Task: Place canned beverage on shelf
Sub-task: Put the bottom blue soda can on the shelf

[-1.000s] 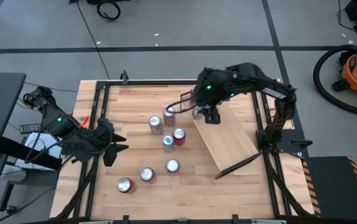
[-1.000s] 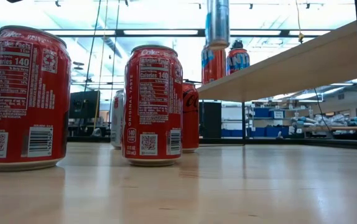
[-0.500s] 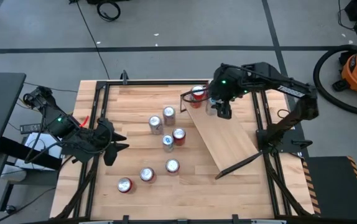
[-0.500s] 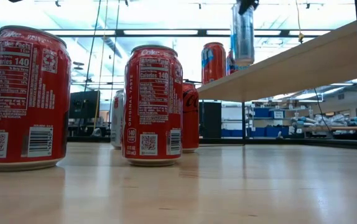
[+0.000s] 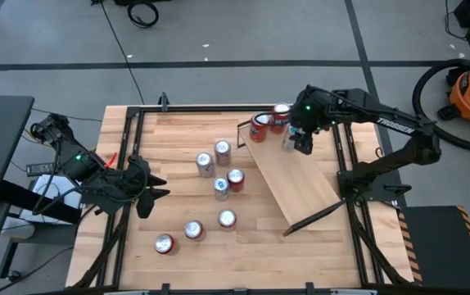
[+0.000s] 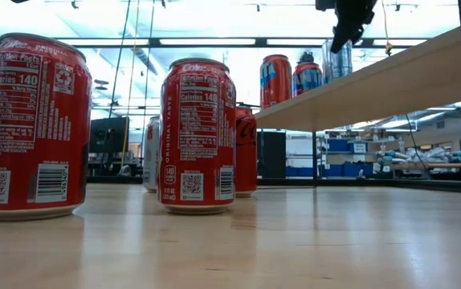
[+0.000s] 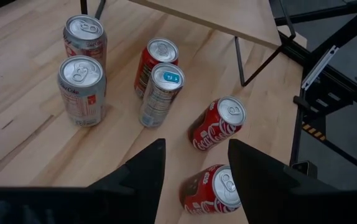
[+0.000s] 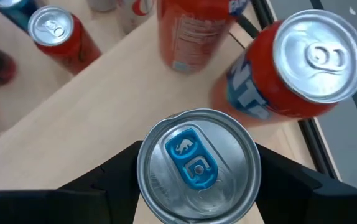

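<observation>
A silver can with a blue tab (image 8: 197, 165) stands upright in my right gripper (image 5: 299, 141), which is shut on it over the upper end of the sloped light wood shelf (image 5: 302, 185). In the low view the silver can (image 6: 339, 60) shows just above the shelf's edge (image 6: 375, 88); whether its base rests on the board is hidden. Two red cans (image 5: 261, 127) (image 5: 281, 117) stand on the shelf's upper end beside it. My left gripper (image 5: 149, 193) waits open at the table's left side, with nothing between its fingers. My right gripper pinches the silver can's upper wall (image 8: 146, 163), just under the rim, between its two fingers, one on each side. The fingers (image 8: 278, 174) come from above, slanting steeply down. The can stays upright, top up, beside the two red cans on the shelf.
Several cans, red and silver, stand on the planked tabletop left of the shelf (image 5: 205, 164) (image 5: 227, 219) (image 5: 164, 243). In the left wrist view two red cans stand upright. A black frame (image 5: 350, 156) borders the table.
My right gripper has carried the silver can toward the table's right edge and down, from above the shelf's left side to its upper end next to the two red cans. The can has stayed upright in the hold.
</observation>
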